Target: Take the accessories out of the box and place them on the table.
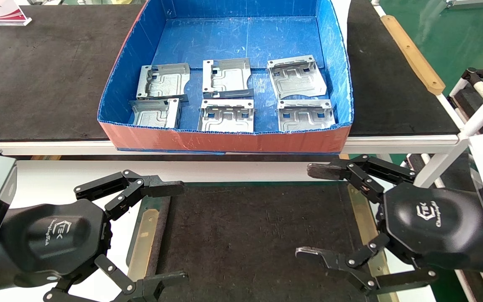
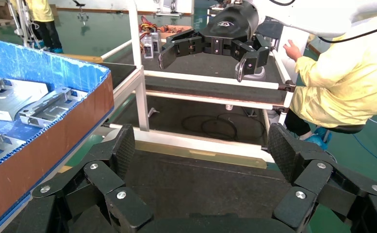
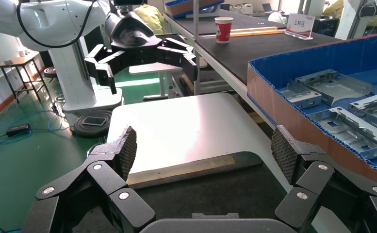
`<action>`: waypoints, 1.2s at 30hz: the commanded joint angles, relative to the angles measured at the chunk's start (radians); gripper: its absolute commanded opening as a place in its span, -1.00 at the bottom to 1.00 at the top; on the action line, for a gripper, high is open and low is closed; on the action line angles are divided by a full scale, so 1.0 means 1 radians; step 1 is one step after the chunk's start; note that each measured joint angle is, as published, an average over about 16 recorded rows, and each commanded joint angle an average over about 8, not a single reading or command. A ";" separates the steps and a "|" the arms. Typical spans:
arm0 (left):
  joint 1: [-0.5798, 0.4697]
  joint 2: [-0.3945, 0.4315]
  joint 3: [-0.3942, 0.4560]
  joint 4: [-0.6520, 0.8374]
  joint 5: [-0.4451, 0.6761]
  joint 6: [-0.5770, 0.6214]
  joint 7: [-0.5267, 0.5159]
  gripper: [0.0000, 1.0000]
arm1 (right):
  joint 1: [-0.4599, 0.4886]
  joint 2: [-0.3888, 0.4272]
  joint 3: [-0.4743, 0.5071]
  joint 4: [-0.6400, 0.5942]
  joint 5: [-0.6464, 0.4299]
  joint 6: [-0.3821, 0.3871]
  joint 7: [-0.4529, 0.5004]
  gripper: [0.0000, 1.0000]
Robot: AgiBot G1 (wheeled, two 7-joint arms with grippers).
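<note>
Head view shows both spread-fingered grippers, left gripper [image 1: 174, 233] and right gripper [image 1: 315, 212], short of the box [image 1: 224, 140]; reach forward, descend squarely over one near-row plate [image 1: 226, 116].

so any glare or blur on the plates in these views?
Head view: plates sharp, ridges legible, mild sheen only; the box wall hides part of the front-left plate. Left wrist view: plates cut off at the frame edge, bright highlights on them. Right wrist view: plates clear; strong glare on the white table. Left gripper and right gripper open, sharp.
</note>
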State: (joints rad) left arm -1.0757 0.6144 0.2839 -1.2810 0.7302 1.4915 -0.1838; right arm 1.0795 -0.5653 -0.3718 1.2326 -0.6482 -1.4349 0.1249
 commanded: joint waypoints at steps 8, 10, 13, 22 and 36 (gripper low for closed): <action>0.000 0.000 0.000 0.000 0.000 0.000 0.000 1.00 | 0.000 0.000 0.000 0.000 0.000 0.000 0.000 1.00; 0.000 0.000 0.000 0.000 0.000 0.000 0.000 1.00 | 0.000 0.000 0.000 0.000 0.000 0.000 0.000 1.00; 0.000 0.000 0.000 0.000 0.000 0.000 0.000 1.00 | 0.000 0.000 0.000 0.000 0.000 0.000 0.000 1.00; 0.000 0.000 0.000 0.000 0.000 0.000 0.000 1.00 | 0.000 0.000 0.000 0.000 0.000 0.000 0.000 1.00; -0.003 -0.002 0.002 0.012 0.028 -0.030 0.004 1.00 | 0.000 0.000 0.000 0.000 0.000 0.000 0.000 1.00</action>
State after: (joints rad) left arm -1.0827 0.6147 0.2864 -1.2673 0.7638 1.4538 -0.1824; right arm 1.0795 -0.5653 -0.3719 1.2326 -0.6482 -1.4349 0.1249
